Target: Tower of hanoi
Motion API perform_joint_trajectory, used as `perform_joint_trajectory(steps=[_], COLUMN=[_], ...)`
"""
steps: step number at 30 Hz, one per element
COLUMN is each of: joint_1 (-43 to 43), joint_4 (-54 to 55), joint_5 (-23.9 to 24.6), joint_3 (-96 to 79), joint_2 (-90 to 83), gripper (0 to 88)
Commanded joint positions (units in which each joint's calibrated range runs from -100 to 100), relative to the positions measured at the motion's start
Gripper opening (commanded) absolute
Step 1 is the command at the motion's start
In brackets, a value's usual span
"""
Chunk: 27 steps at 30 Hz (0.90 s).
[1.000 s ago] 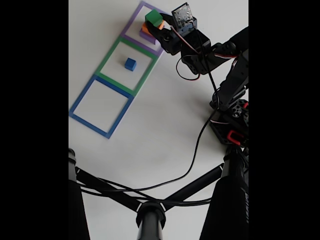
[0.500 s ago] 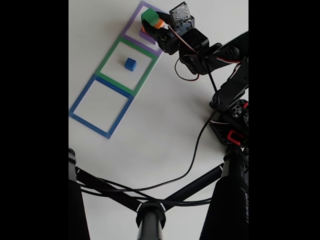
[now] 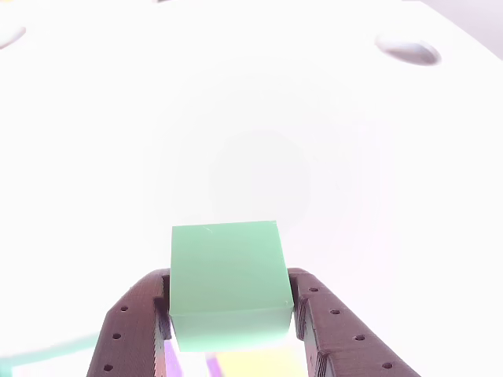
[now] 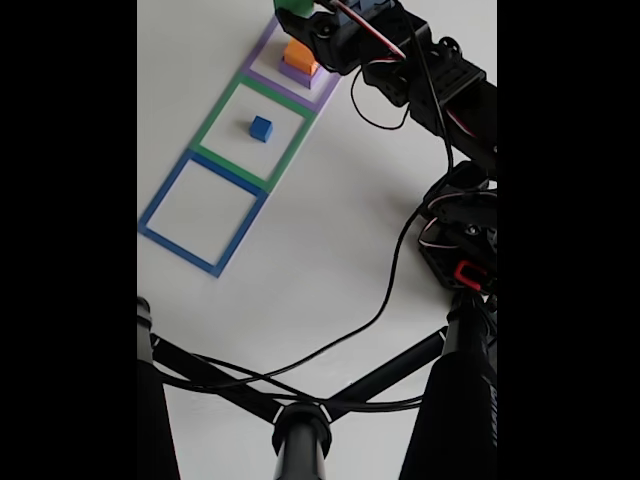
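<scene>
In the other view, a green block [image 3: 226,279] sits clamped between the dark fingers [image 3: 130,330] of my gripper [image 3: 228,314], with washed-out white beyond it. In the fixed view the gripper [image 4: 300,12] is shut on that green block [image 4: 293,5] at the top edge, raised above the stack. The orange block [image 4: 300,53] rests on the purple slab [image 4: 296,70] inside the purple outline [image 4: 262,48]. A small blue cube [image 4: 261,127] lies inside the green outline [image 4: 225,120]. Slivers of purple and orange show under the block in the other view.
The blue outline [image 4: 203,210] has nothing inside it. The arm's base [image 4: 460,250] stands at the right, and a black cable [image 4: 385,300] trails from it across the table. Black tripod legs [image 4: 300,425] cross the bottom of the fixed view.
The gripper has lifted the green block off the orange block and carried it toward the top edge of the fixed view. The arm has stretched out further.
</scene>
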State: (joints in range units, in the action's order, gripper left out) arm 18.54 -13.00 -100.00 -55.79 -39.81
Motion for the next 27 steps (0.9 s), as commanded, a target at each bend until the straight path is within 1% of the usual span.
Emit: perform_joint_trajectory(steps=[1, 3, 6, 9, 12, 16, 27], joint_1=[-1.0, -1.7, -2.9, -4.8, -7.4, -11.4, -23.1], joint_4=[-30.6, -42.0, -54.8, -63.9, -69.7, -72.8, -71.3], joint_5=[0.0, 0.0, 0.0, 0.0, 0.0, 0.0, 0.0], joint_3=[23.2, 34.0, 47.0, 56.2, 62.0, 65.5, 65.9], joint_2=[-5.4, -4.6, -3.5, -2.9, -2.5, -1.8, 0.0], gripper=[8.6, 8.6, 8.6, 8.5, 8.5, 8.5, 8.5])
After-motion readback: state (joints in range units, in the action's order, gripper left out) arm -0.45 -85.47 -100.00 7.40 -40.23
